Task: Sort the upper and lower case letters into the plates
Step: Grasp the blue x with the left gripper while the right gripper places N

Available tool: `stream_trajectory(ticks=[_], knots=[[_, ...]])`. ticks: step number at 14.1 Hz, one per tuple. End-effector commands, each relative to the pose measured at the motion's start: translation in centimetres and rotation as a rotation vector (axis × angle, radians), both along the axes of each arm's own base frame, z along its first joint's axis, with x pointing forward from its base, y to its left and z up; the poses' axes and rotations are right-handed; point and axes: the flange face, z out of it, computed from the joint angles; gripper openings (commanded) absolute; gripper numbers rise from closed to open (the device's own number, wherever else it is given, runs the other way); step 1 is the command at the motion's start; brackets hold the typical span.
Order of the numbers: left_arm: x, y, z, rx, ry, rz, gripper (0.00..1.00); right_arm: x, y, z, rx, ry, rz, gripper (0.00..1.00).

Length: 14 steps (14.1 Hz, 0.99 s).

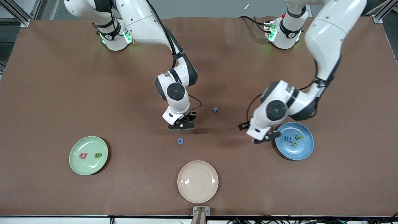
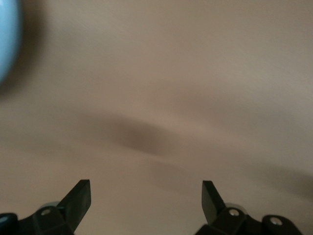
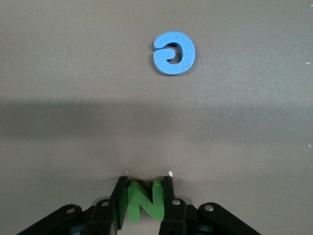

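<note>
Brown counter (image 1: 62, 93), all places taken from the cream-beige plate (image 1: 197, 181) at the camera edge.

Round pale green plate (image 1: 88, 155): toward the right arm's end from the cream plate, a little farther from the camera. It holds a red foam piece (image 1: 83, 155) and a green foam piece (image 1: 98, 155); which letters they are is not readable.

Round blue plate (image 1: 294, 141): toward the left arm's end from the cream plate, farther from the camera. It holds several small green and dark letters (image 1: 292, 140).

Left tool (image 1: 266, 137): low beside the blue plate's rim, fingers spread wide, nothing between them. This arm is moving.

Right tool (image 1: 182, 126): down at the counter, farther from the camera than the cream plate, closed on a green foam letter N (image 3: 145, 199) lying flat between the fingers.

Loose blue foam letter (image 1: 180, 141), a G or a c: between the right tool and the cream plate. Small blue plus-shaped piece (image 1: 215, 109): farther from the camera.

Judgement: the N is upper case; from the tool the green plate lies toward the right arm's end, the blue toward the left arm's. Which plate takes capitals cannot be told.
</note>
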Motion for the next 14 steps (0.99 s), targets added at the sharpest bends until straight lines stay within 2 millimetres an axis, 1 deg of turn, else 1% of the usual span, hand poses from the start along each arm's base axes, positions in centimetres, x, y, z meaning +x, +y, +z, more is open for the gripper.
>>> stream_trajectory(ticks=[1,2,3,4,5,6,7,8,9,10,11,12,14], knots=[[-2.2,-4.5,-1.6,-0.019,-0.032,0.087,1.00,0.1,-0.9,0.5,-0.002,0.015,-0.058,0.04],[-3.4,-6.5,-2.0,-0.024,-0.036,0.126,1.00,0.4,-1.1,1.4,-0.001,0.017,-0.074,0.04],[-4.3,-7.7,-2.4,-0.028,-0.038,0.157,1.00,1.4,-2.4,2.8,-0.017,0.017,-0.087,0.04],[-5.0,-8.1,-3.1,-0.034,-0.036,0.191,1.00,3.0,-4.2,4.1,-0.050,0.009,-0.101,0.04],[-6.1,-8.7,-3.7,-0.038,-0.034,0.213,1.00,4.1,-5.4,5.3,-0.088,0.002,-0.083,0.04],[-7.1,-9.4,-4.2,-0.037,-0.031,0.224,1.00,5.3,-6.7,6.7,-0.139,-0.014,-0.035,0.04],[-8.1,-10.2,-4.6,-0.028,-0.023,0.231,0.97,6.5,-8.5,7.6,-0.193,-0.028,0.001,0.04],[-8.5,-10.6,-4.8,-0.022,-0.022,0.242,0.92,7.6,-10.7,8.2,-0.243,-0.036,0.039,0.04],[-9.1,-11.2,-4.9,-0.019,-0.020,0.246,0.84,8.6,-12.8,8.6,-0.274,-0.038,0.072,0.04],[-9.4,-11.4,-5.2,-0.011,-0.020,0.257,0.75,9.8,-15.6,9.1,-0.297,-0.033,0.098,0.04],[-9.7,-11.8,-5.4,-0.001,-0.026,0.259,0.68,10.8,-18.5,9.4,-0.319,-0.007,0.129,0.04],[-9.9,-11.9,-5.9,0.013,-0.028,0.273,0.63,12.1,-22.0,9.5,-0.324,0.016,0.153,0.04],[-10.4,-12.2,-6.9,0.026,-0.022,0.279,0.57,14.1,-28.6,9.5,-0.317,0.044,0.207,0.04]])
